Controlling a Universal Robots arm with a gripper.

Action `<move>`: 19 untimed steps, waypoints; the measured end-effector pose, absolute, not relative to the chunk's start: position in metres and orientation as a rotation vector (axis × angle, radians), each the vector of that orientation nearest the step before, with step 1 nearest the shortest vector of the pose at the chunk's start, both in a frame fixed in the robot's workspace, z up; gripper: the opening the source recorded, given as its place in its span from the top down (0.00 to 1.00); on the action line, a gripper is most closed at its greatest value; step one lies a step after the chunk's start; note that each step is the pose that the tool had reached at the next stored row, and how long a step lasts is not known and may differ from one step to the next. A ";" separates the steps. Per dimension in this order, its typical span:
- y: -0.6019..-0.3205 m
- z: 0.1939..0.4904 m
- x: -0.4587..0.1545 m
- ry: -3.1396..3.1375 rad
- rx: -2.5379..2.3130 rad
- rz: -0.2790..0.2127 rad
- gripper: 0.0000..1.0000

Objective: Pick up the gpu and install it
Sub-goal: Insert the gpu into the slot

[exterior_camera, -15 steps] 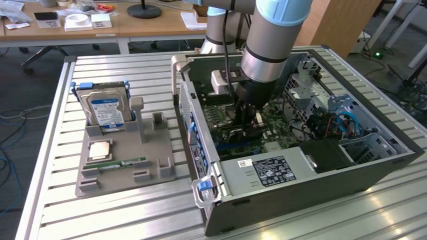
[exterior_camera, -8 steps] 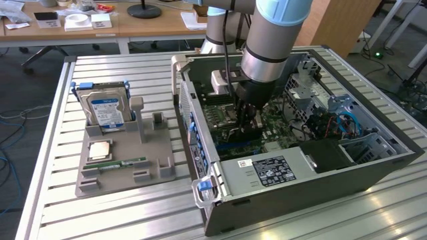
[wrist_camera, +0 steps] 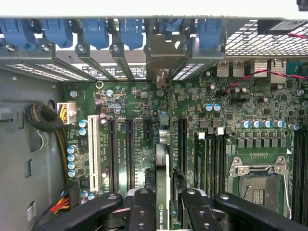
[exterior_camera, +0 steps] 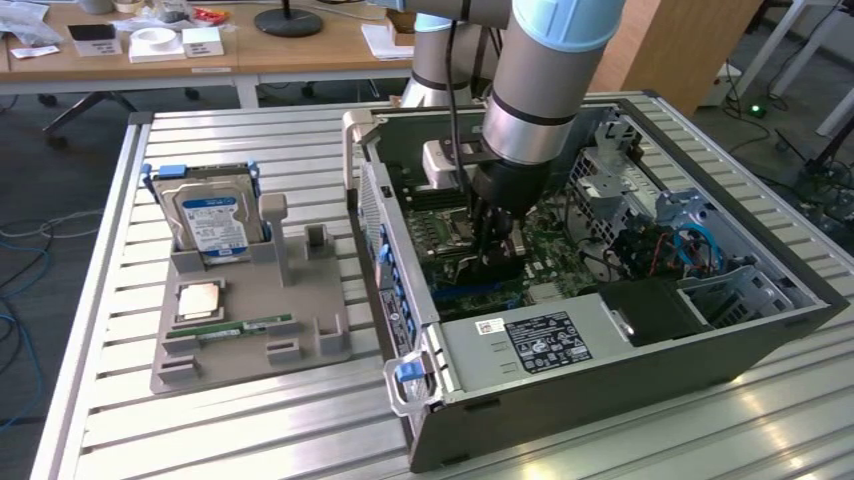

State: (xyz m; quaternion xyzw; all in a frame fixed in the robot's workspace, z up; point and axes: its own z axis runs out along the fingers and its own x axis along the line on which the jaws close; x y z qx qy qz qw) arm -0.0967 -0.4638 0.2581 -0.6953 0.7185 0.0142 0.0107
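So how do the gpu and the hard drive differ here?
The gpu is inside the case, between the gripper's jaws; the hard drive stands in the tray outside, untouched. The gpu is a thin card; the hard drive is a silver block, blue-labelled. Both stand on edge.

The table (exterior_camera: 200, 420) is made of pale metal slats, and bright light falls on its near corner at the exterior view's right. Behind it stand wooden desks (exterior_camera: 267, 55) with small white boxes (exterior_camera: 158, 45) and a round black base (exterior_camera: 288, 20). The floor (exterior_camera: 54, 130) is dark grey, with loose cables (exterior_camera: 34, 235) lying on it. A wooden panel (exterior_camera: 674, 45) stands at the back.
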 end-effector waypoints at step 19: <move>-0.464 0.258 -0.097 2.219 -2.199 0.039 0.75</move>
